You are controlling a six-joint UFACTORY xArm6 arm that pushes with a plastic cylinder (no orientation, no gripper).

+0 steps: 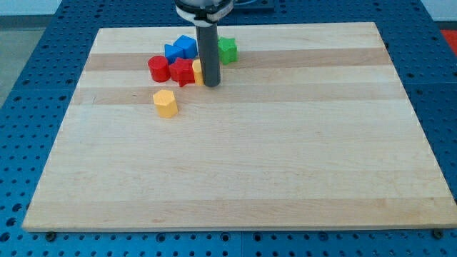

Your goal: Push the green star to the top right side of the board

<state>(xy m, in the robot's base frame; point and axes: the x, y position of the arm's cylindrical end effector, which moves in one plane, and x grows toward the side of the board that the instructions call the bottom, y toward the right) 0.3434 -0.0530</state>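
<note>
The green star (228, 50) lies near the view's top, just right of the dark rod, partly hidden by it. My tip (211, 84) rests on the board below and slightly left of the green star, close to it. A yellow block (198, 70) peeks out at the rod's left, touching it. Left of that sit a red star (182, 72) and a red cylinder (158, 68). Two blue blocks (181, 49) lie above them.
A yellow hexagonal block (165, 103) stands alone below the cluster. The wooden board (285, 164) lies on a blue perforated table (43, 64). The arm's mount hangs over the board's top edge.
</note>
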